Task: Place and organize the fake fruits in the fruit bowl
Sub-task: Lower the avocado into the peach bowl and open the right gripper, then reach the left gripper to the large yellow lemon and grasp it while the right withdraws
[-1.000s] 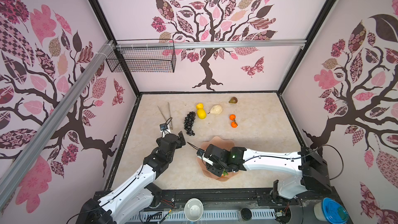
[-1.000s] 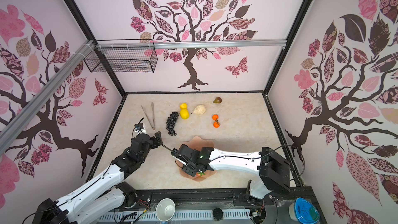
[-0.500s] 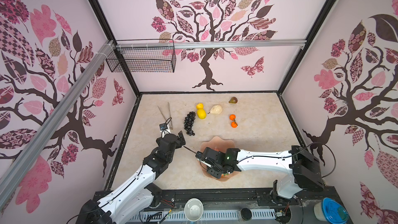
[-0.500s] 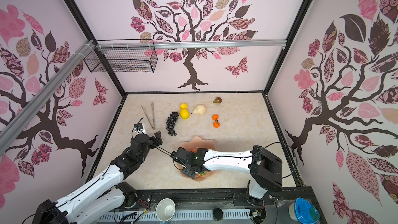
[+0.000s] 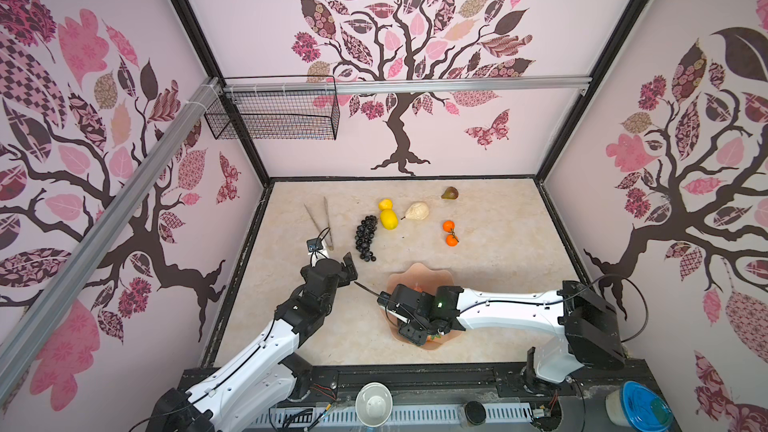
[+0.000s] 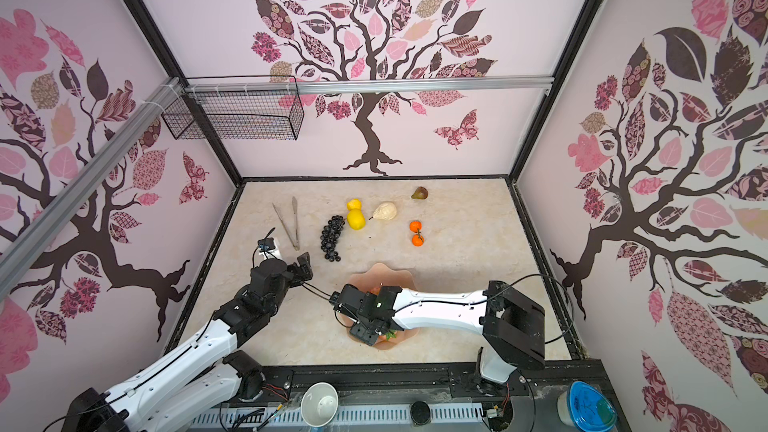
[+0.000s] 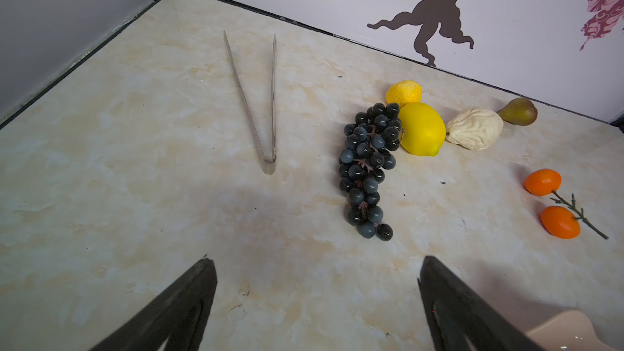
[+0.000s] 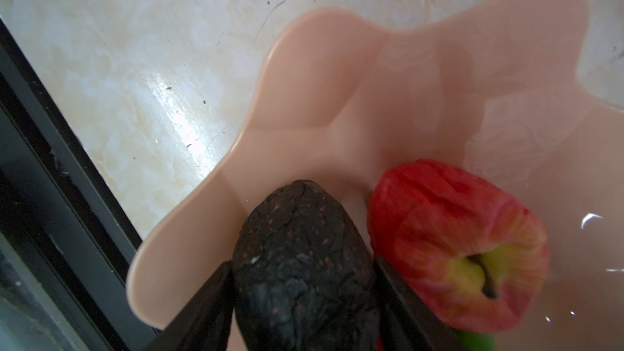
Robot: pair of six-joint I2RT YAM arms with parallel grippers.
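The peach-pink fruit bowl sits near the table's front. My right gripper reaches down into its front part. In the right wrist view the right gripper has both fingers against a dark avocado, which lies low in the fruit bowl beside a red apple. My left gripper hangs open and empty over bare table, left of the bowl. On the table farther back lie a black grape bunch, two lemons, a cream pear, a brownish pear and two oranges.
Thin tongs lie left of the grapes, just beyond the left gripper. A wire basket hangs on the back-left wall. A white cup stands on the front frame. Black frame edges bound the table.
My right arm has swung its gripper a little toward the bowl's front left, with the avocado still between the fingers. The left arm has barely moved.
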